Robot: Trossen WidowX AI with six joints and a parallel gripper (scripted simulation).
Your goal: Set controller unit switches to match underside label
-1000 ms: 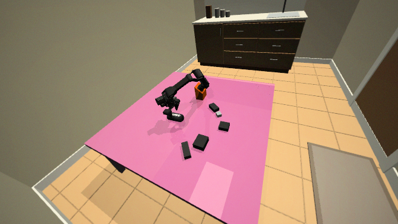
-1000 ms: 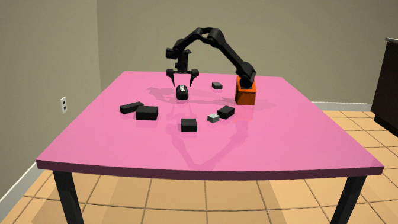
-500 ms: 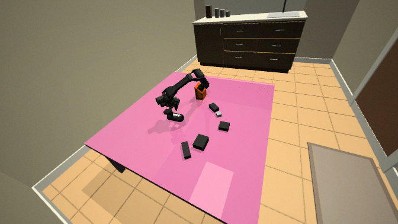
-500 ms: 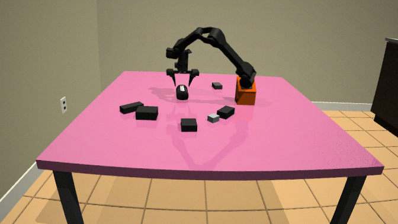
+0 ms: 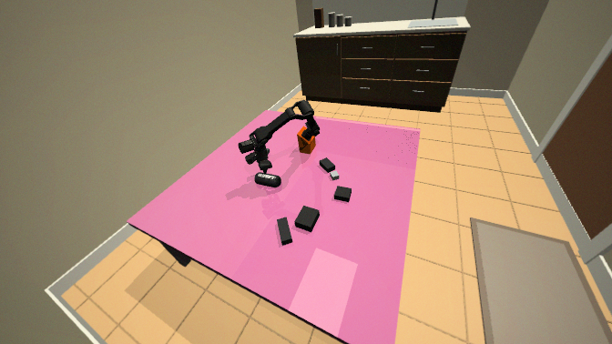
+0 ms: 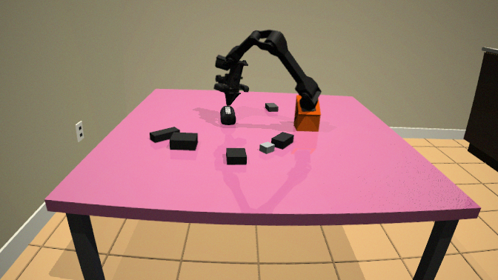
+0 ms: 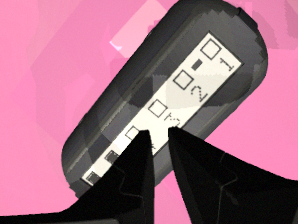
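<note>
The dark grey controller unit (image 5: 268, 179) (image 6: 227, 115) (image 7: 127, 90) lies upside down on the pink bench (image 5: 219, 217) (image 6: 333, 176), with its white label (image 7: 200, 86) facing up. In the wrist view squares 1, 2 and 3 look empty. The squares further along are partly hidden by my fingers. My gripper (image 5: 264, 170) (image 6: 230, 103) (image 7: 158, 137) points straight down just over the middle of the label. Its fingers are nearly shut with nothing between them.
The arm's orange base block (image 5: 306, 143) (image 6: 307, 118) stands at the back. Dark boxes (image 5: 306, 217) (image 6: 184, 141), (image 5: 284, 230) (image 6: 164, 134), (image 5: 342, 193) (image 6: 236, 155), (image 5: 327, 164) (image 6: 282, 140) and a light grey cube (image 5: 334, 175) (image 6: 267, 147) lie scattered. Another small grey block (image 6: 271, 107) lies behind.
</note>
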